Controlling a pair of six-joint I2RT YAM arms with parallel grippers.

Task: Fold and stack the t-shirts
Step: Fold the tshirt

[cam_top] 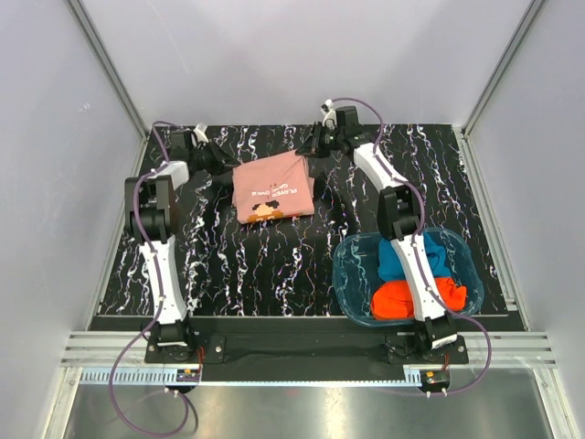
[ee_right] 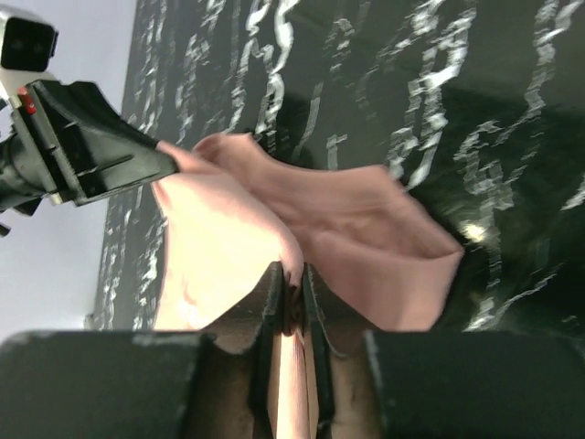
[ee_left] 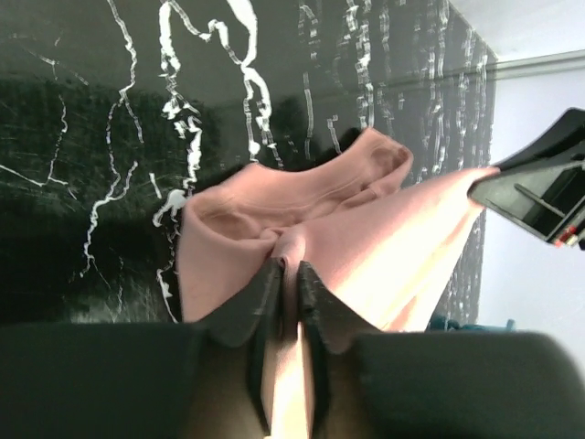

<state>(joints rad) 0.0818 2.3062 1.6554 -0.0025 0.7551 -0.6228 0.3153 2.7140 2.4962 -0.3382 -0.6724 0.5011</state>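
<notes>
While the pink shirt (cam_top: pixel 272 189) is lying folded on the table (cam_top: pixel 274 265), I'm seeing left gripper (ee_left: pixel 289 265) and right gripper (ee_right: pixel 291 271) both pinching its far edge; limp, light cloth, favouring corner holds.

A: Where does the top view sit?
B: High up, well behind the left gripper (cam_top: pixel 222 163) and the right gripper (cam_top: pixel 309 146). It looks down on the whole table (cam_top: pixel 274 265) from far off.
A: And the wrist views?
B: Each looks out along its own jaws, very close. Left's sees the right gripper ahead, off to its right; right's mirrors that. All three share the pink t-shirt (cam_top: pixel 272 187).
</notes>
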